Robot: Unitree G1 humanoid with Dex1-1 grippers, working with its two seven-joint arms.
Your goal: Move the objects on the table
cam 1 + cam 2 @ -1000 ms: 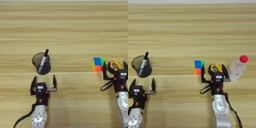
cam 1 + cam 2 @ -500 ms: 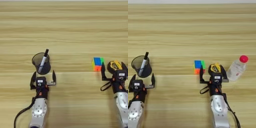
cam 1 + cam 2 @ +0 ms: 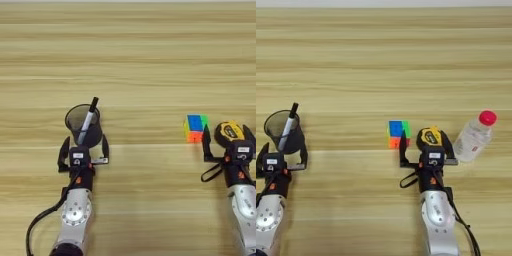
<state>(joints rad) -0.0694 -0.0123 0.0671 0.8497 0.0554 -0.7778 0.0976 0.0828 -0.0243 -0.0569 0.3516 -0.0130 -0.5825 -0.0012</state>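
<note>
Fingers of my left gripper (image 3: 83, 148) stand apart, one on each side of the black mesh cup (image 3: 83, 124), low at its base. My right gripper (image 3: 426, 150) is spread around the tape measure (image 3: 431, 136), between the puzzle cube (image 3: 397, 133) and bottle (image 3: 474, 137).

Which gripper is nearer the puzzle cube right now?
Right. The right gripper sits open around the tape measure, its inner finger just beside the puzzle cube. The left gripper is far off to the left, open at the mesh cup.
</note>
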